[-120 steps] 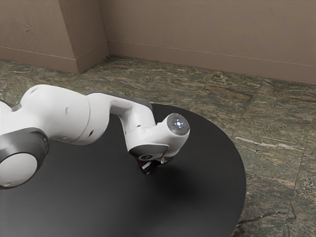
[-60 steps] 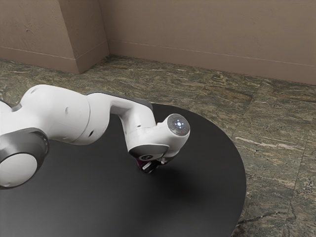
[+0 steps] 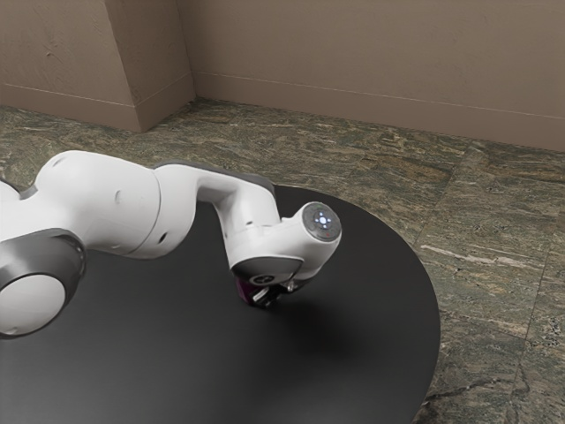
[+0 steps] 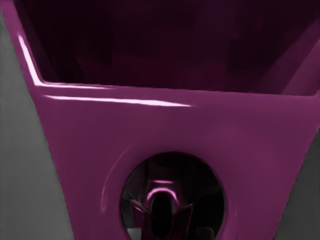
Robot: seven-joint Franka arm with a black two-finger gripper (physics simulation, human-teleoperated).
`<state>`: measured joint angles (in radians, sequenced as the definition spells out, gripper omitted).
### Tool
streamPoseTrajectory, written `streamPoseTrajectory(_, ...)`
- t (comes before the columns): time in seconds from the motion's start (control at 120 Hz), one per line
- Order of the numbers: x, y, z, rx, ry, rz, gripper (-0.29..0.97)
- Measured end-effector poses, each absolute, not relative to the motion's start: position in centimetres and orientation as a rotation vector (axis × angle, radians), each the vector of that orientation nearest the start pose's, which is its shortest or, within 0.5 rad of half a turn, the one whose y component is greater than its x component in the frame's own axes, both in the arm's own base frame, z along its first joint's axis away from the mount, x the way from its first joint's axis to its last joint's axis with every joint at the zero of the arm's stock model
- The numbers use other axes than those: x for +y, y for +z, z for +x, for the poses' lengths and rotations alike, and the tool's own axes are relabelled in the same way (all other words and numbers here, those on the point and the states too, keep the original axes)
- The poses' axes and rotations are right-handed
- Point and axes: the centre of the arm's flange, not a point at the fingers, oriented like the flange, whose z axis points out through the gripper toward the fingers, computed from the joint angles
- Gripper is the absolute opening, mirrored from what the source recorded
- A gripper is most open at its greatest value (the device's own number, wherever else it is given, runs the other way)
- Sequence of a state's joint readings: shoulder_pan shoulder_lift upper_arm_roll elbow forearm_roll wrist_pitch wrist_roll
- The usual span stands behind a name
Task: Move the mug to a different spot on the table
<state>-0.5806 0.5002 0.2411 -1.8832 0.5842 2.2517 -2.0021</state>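
- Mug [image 3: 242,290]: magenta, only a sliver of it in sight in the exterior view, slightly left of frame centre, tucked under the white hand of the arm [image 3: 132,212].
- Placed low over the round black worktop [image 3: 353,353], near the middle of the disc; resting on the surface or lifted just off it, cannot tell.
- Close up in the wrist view, mug [image 4: 165,125] as a glossy purple body with flat, slanted walls widening toward the rim, dark inside, with a bright highlight streak along the rim edge.
- Round opening through the wall nearest the camera, with a reflective purple shape visible through it.
- Grey strips of worktop [image 4: 20,165] on both sides of the mug in that view.
- Tool [image 3: 265,295]: right beside the magenta sliver, pointing down at the worktop, mostly masked by the wrist joint above it; open, closed or gripping, cannot tell.
- Arm: reaches in from the left edge of the exterior frame, with bulky white links and a grey joint cap at lower left; bent down toward centre, with a round wrist cap carrying a small light.
- Around the worktop: mottled green-brown stone floor [image 3: 468,221] across the right and upper middle; plain brown wall [image 3: 371,53] along the top, with a corner jutting out at upper left.
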Motion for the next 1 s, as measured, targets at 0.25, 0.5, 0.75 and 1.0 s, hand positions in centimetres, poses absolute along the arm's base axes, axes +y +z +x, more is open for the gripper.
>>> streamPoseTrajectory(0.25,-19.6,26.2,59.2,-1.575,-0.653,-2.213,-0.05)
streamPoseTrajectory(0.5,-17.6,26.1,56.3,-1.563,-0.596,-2.183,-0.06)
streamPoseTrajectory(0.75,-15.7,24.9,54.0,-1.549,-0.536,-2.154,-0.06)
streamPoseTrajectory(1.0,-14.5,25.5,54.3,-1.578,-0.545,-2.155,-0.07)
